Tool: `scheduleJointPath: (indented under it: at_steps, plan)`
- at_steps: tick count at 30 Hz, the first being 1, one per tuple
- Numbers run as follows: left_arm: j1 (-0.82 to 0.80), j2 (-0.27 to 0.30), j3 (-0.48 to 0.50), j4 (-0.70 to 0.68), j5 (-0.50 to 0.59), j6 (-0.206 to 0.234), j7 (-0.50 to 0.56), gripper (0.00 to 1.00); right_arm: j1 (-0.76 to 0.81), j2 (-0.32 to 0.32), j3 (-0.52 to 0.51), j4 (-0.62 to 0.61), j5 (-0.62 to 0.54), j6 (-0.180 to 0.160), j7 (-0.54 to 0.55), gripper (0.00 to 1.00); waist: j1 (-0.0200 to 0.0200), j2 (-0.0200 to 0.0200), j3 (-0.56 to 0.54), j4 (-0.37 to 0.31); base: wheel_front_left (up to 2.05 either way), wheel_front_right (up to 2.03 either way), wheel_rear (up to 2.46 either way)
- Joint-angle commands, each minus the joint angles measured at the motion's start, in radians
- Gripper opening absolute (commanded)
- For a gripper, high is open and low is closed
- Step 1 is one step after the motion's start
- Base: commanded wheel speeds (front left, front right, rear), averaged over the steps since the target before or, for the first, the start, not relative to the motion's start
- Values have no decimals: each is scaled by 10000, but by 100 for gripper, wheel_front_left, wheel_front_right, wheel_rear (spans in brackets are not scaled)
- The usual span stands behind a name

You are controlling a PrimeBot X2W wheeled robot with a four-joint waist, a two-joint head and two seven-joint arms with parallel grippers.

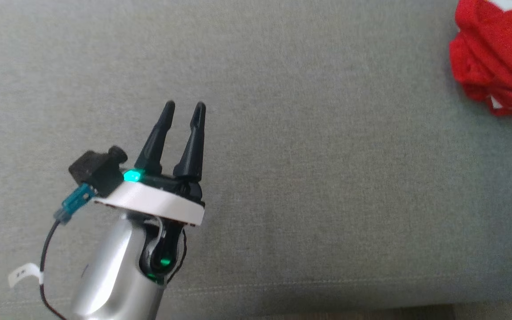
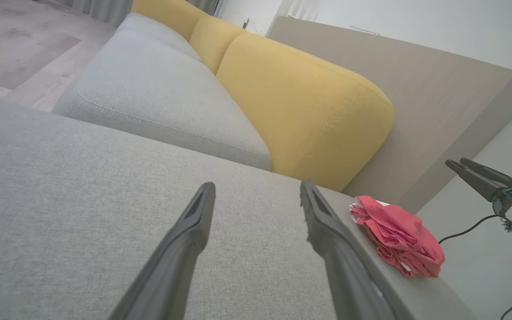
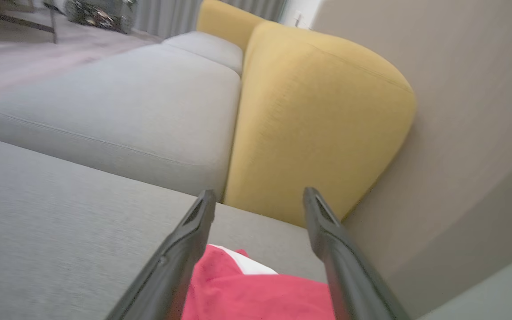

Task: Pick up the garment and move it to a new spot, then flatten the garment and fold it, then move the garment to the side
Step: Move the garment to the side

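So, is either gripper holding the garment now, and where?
Nothing is held. The left gripper and right gripper are both open; the red garment lies bunched on the grey cushion.

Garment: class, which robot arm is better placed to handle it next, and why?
Right. The open right gripper hangs just above the red garment, which shows between its fingers. The left gripper sits over the grey cushion, well apart from the garment.

Head looks down on grey seat (image 1: 327,178); wrists (low) share yellow backrest (image 2: 305,111).
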Motion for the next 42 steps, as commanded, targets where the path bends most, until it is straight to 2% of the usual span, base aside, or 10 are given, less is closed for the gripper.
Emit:
scheduleJointPath:
  at_steps: [1,6,11,22,31,42]
  plan:
    - [17,81,380,-318,-59,-61,-61,100,246,69,22,-657,-79,65,13,100,0,0,-492,191,0,0,0]
    - [431,81,743,-351,-49,-61,-61,100,1156,1009,101,-1973,112,65,-53,100,0,0,-1154,385,0,0,0]
    - [717,81,986,-298,22,-61,-61,100,2134,1779,158,-2729,333,65,-428,100,0,0,-1568,499,0,0,0]
    - [1290,81,1168,-335,-125,-61,-61,100,4379,3270,-86,-3124,790,65,-1606,100,0,0,-1867,656,0,0,0]
    - [1621,81,1506,-155,329,-61,-61,100,5442,4005,-369,-3019,403,65,-2546,100,0,0,-1944,729,0,0,0]
    - [1844,81,1963,-342,584,-57,-61,100,5727,4324,-638,-3003,25,65,-2887,100,0,0,-2072,686,0,0,0]
